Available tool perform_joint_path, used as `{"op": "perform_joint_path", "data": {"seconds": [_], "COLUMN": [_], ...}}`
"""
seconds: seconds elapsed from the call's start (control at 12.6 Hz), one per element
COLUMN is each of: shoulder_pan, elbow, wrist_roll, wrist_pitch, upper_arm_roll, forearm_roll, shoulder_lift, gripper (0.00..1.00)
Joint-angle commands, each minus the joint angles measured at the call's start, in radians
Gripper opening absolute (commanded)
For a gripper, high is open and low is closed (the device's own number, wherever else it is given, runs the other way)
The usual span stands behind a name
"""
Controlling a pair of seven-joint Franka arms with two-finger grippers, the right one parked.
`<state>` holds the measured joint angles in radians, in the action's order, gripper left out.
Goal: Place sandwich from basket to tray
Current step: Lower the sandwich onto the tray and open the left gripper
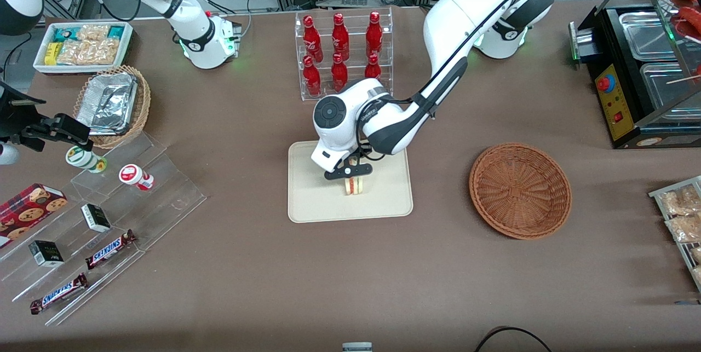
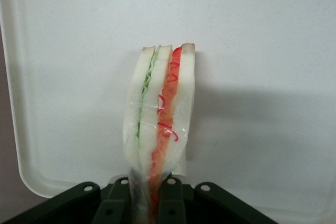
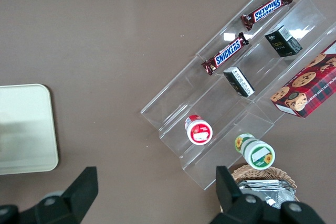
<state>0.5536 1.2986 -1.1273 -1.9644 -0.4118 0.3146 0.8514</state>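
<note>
The sandwich (image 1: 355, 185) (image 2: 160, 114), pale bread in clear wrap with green and red-orange layers, stands on edge on the beige tray (image 1: 312, 198) (image 2: 262, 51) (image 3: 23, 129), near the tray's middle. My left gripper (image 1: 350, 172) (image 2: 145, 203) is over the tray, shut on the sandwich's wrapped end, one black finger on each side. The reddish-brown wicker basket (image 1: 520, 190) sits apart from the tray, toward the working arm's end of the table, with nothing in it.
A clear rack of red bottles (image 1: 342, 53) stands close to the tray, farther from the front camera. Clear stepped shelves with snack bars and small cups (image 1: 104, 220) (image 3: 241, 72) and a tan basket of foil containers (image 1: 112, 103) lie toward the parked arm's end.
</note>
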Motion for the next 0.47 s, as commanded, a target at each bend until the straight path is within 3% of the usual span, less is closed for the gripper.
{"op": "perform_joint_path", "data": {"seconds": [0.0,0.4], "shoulder_pan": [0.022,0.022], "elbow": [-0.064,-0.073], "wrist_roll": [-0.035,-0.054], "wrist_pitch": [0.033,0.027], "upper_arm_roll": [0.008,0.010], "forearm_roll": [0.020,0.020], "shoulder_lift": [0.035,0.054], "gripper": [0.00,0.00]}}
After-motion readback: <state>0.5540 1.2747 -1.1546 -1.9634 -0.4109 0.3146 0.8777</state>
